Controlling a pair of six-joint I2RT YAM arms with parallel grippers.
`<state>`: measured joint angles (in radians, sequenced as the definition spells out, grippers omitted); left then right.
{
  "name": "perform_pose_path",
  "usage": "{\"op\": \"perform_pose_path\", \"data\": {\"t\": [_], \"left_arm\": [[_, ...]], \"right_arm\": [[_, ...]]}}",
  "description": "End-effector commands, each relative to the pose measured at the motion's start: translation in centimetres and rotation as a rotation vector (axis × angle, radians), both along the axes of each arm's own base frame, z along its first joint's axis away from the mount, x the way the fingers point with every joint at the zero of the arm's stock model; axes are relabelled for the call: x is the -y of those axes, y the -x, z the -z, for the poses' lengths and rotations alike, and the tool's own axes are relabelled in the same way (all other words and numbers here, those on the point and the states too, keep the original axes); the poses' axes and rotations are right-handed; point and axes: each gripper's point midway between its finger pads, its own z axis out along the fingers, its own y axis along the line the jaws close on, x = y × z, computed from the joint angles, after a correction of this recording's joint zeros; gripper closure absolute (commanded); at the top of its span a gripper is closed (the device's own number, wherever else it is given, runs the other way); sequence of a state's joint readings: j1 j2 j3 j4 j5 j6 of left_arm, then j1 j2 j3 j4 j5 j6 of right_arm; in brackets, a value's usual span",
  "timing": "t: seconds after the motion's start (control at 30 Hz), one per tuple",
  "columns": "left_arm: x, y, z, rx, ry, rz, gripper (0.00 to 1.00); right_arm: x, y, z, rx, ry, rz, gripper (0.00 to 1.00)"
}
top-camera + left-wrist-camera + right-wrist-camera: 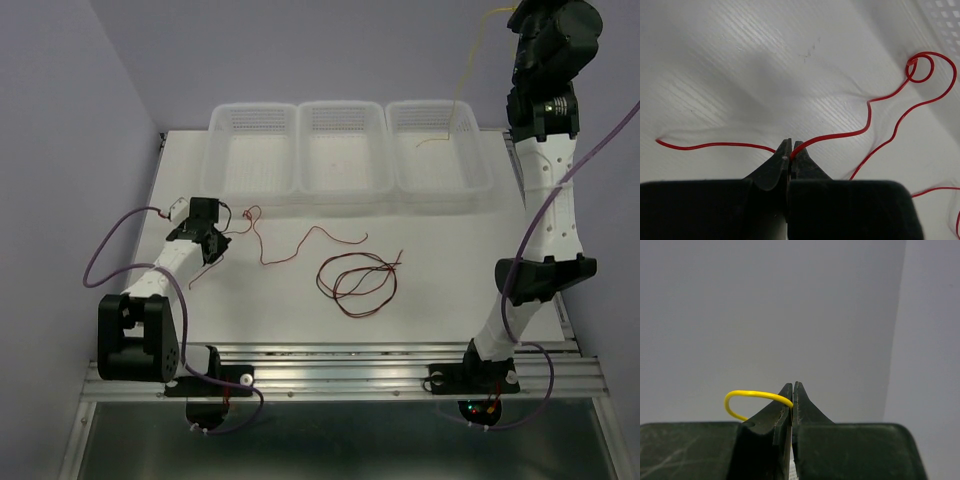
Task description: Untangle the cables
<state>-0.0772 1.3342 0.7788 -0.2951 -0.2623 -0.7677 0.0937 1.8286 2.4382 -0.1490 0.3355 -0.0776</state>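
Observation:
My left gripper is low above the table at the left and is shut on a thin red cable. That red cable trails right across the table. A looped tangle of red and black cables lies at mid-table. My right gripper is raised high at the back right and is shut on a yellow cable. The yellow cable hangs down with its lower end in the right basket.
Three white mesh baskets stand in a row at the back: left, middle and right. Purple arm cables loop beside both arms. A metal rail runs along the near edge.

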Motion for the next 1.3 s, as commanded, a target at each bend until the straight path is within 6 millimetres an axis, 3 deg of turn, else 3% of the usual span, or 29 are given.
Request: {"op": "perform_pose_path", "data": {"t": [0.0, 0.23, 0.43, 0.63, 0.77, 0.9, 1.1, 1.27], "left_arm": [[0.6, -1.4, -1.9, 0.087, 0.031, 0.024, 1.00], [0.5, -1.0, -4.1, 0.155, 0.022, 0.035, 1.00], [0.3, -0.3, -5.4, 0.185, 0.019, 0.031, 1.00], [0.3, 0.0, -6.0, 0.202, 0.020, 0.031, 1.00], [0.1, 0.2, -6.2, 0.203, 0.010, 0.023, 1.00], [0.1, 0.2, -6.4, 0.206, 0.011, 0.020, 1.00], [-0.1, 0.4, -6.5, 0.204, 0.005, 0.014, 1.00], [-0.3, 0.4, -6.9, 0.212, -0.003, 0.005, 1.00]], "right_arm": [[-2.6, -1.0, -0.4, 0.034, 0.039, -0.122, 0.99], [-4.0, -4.9, 3.4, -0.040, 0.057, -0.174, 0.99], [-4.5, -7.2, 6.8, -0.104, 0.034, -0.197, 0.99], [-3.4, -9.3, 12.1, -0.210, 0.007, -0.166, 0.99], [-1.3, -10.0, 14.4, -0.241, -0.058, -0.135, 0.99], [1.9, -9.7, 14.2, -0.226, -0.109, -0.046, 0.99], [8.5, -7.5, 14.6, -0.227, -0.148, 0.233, 0.99], [10.4, -7.0, 15.9, -0.262, -0.141, 0.334, 0.99]]}}
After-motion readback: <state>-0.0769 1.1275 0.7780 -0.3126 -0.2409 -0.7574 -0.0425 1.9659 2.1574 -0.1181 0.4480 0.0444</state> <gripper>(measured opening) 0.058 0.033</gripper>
